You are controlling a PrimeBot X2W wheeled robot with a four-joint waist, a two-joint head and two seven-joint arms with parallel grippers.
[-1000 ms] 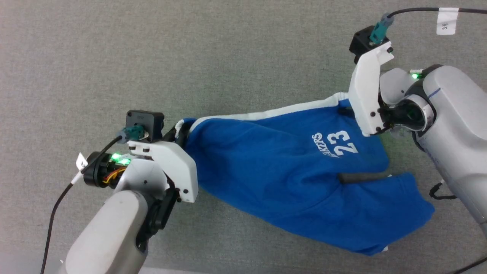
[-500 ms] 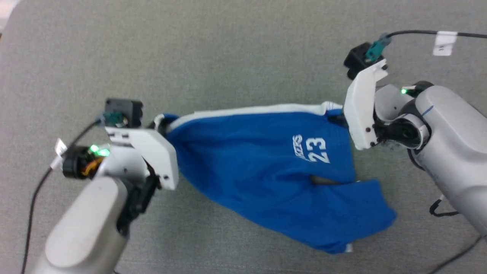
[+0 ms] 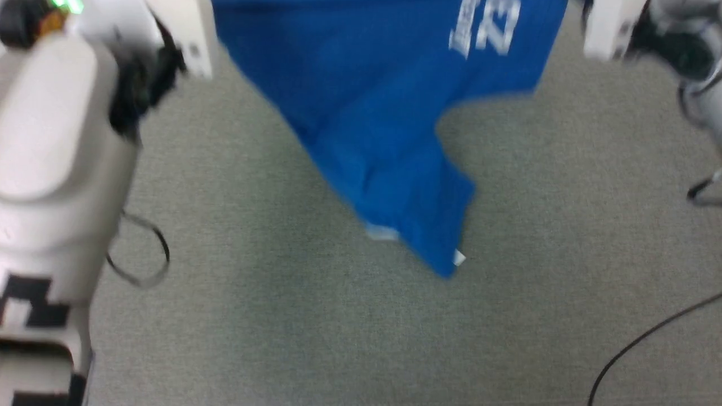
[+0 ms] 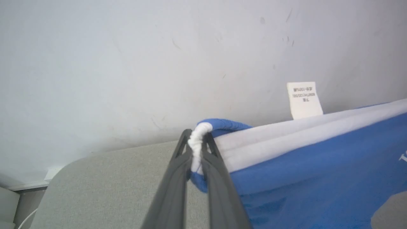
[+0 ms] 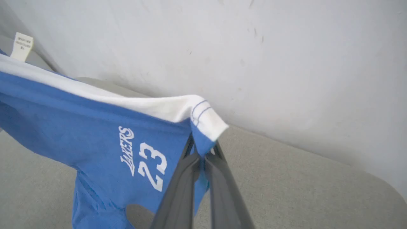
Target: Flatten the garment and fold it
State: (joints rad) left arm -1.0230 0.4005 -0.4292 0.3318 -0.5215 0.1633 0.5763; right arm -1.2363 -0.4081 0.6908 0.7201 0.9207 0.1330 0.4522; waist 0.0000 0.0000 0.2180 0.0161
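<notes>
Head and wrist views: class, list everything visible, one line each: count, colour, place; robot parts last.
garment: one, royal blue with white band and white "LAKERS 23" print, hanging from both grippers.
care tag: one, white, sticking up from the white band.
surface: one, grey, under the garment.
wall: one, off-white, behind the surface.
cable: one, black, head view's lower right.
left gripper: one, dark fingers, shut on the band's end.
right gripper: one, dark fingers, shut on the opposite corner.
left arm: one, pale, head view's left.
right arm: one, pale, upper right.
</notes>
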